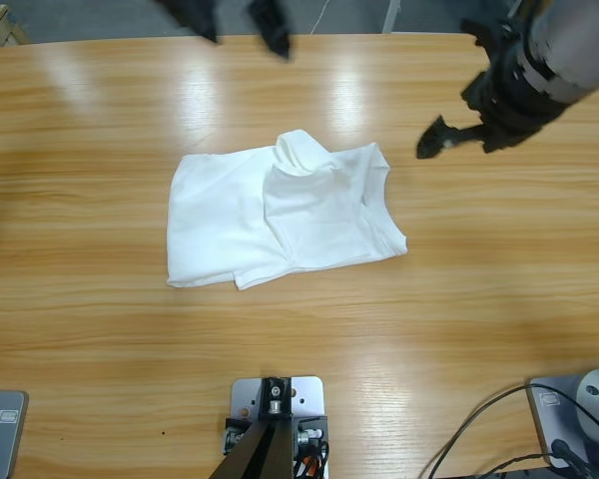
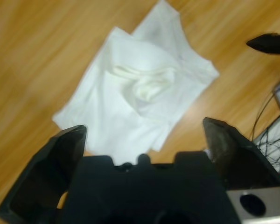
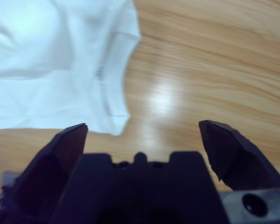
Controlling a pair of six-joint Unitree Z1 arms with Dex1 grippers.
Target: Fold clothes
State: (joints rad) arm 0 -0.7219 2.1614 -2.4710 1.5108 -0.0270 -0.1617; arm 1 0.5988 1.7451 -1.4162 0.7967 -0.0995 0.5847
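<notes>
Wooden counter (image 1: 80, 319), shirt (image 1: 230, 230) bundled mid-counter, both arms clear of it.
I judge the fold mostly done: the shirt lies in a rough rectangle, but one lump stays bunched on top and wants flattening. My left fingers (image 2: 144, 135) and right fingers (image 3: 142, 135) gape wide, holding nothing, above the bare counter.

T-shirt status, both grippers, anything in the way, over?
Left gripper open, empty, above the table. Right gripper open, empty, beside the neck edge. White T-shirt partly folded, lumpy at the middle. Nothing in the way.
</notes>
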